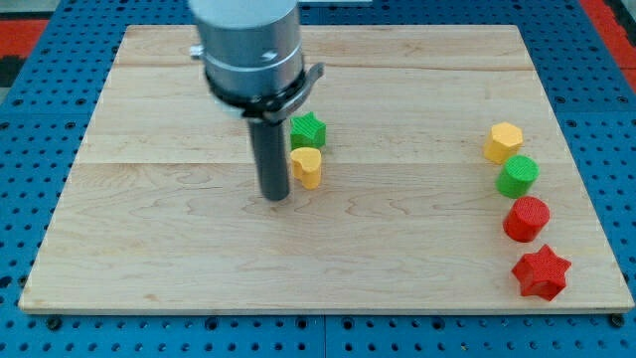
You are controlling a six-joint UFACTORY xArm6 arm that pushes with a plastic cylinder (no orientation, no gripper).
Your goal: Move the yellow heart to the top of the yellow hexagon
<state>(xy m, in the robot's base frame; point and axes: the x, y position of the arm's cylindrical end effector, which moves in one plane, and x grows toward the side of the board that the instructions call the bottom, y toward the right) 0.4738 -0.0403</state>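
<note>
Yellow heart (307,167) sits left of the board's centre, just below a green star (308,129), and my tip (275,196) stands just beside it on the view's left, whether touching I cannot tell (no jaws here to open or close, only the rod). Going right, bare wooden board (397,239) follows, then the yellow hexagon (504,142) heads a column: green cylinder (518,176), red cylinder (526,219), red star (541,272). I judge the task barely begun; nearly the whole rightward push remains.
</note>
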